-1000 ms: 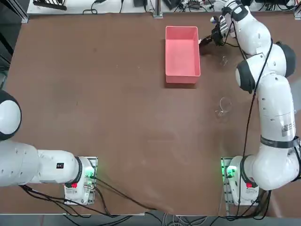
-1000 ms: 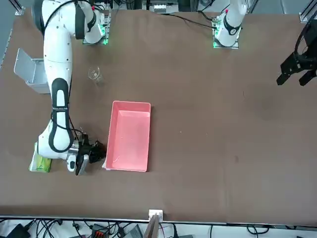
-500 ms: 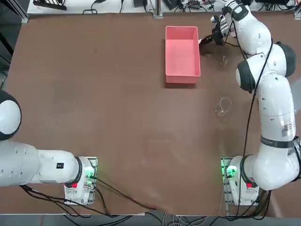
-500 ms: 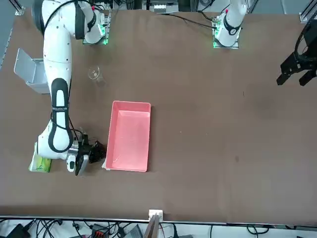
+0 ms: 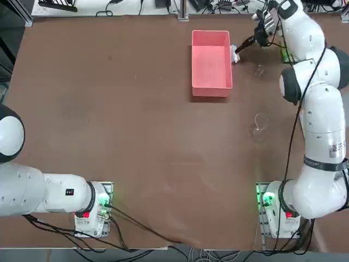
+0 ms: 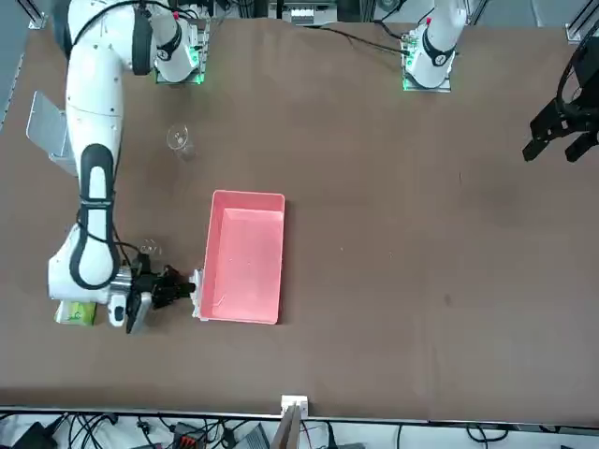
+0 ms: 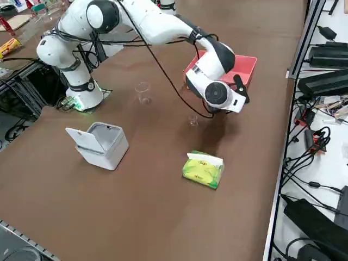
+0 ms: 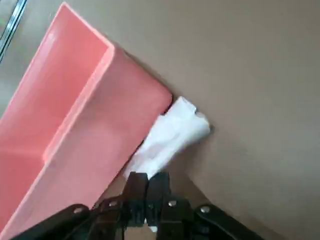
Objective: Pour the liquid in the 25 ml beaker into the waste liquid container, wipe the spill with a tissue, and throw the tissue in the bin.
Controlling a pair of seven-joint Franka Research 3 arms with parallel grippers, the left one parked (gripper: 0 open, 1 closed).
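The top view shows a wide brown tabletop [image 5: 142,142] with the white, dark-jointed right arm [image 5: 322,136] reaching from its base at the lower right up toward the far end of the table. The pink rectangular plastic tray with low walls [image 5: 211,63] lies flat in the upper middle, its long sides running away from the robot.

In the right side view, the white box-shaped bin [image 7: 111,144] stands with its lid swung open, on the robot's right of the working arm. Farther from the robot's base than the bin lies the green-and-yellow soft pack [image 7: 202,171], a white sheet showing on its top.

The right gripper [image 8: 148,176], black and two-fingered, is at the tray's right side, near its far end. Its fingers are together, clamped on the crumpled white paper tissue [image 8: 172,131]. The tissue spreads out ahead of the fingertips, along the outside of the tray's wall, and a small scrap of white also shows behind the fingers.

The larger, wider clear glass beaker [image 7: 142,93] stands upright on the brown surface, between the tray and the arm's base and off to the robot's right of the tray. The tiny clear glass beaker [image 7: 193,120] also stands on the table, to the right of the tray and nearer to the gripper than the larger one, apart from both. Whether either glass holds any liquid cannot be told.
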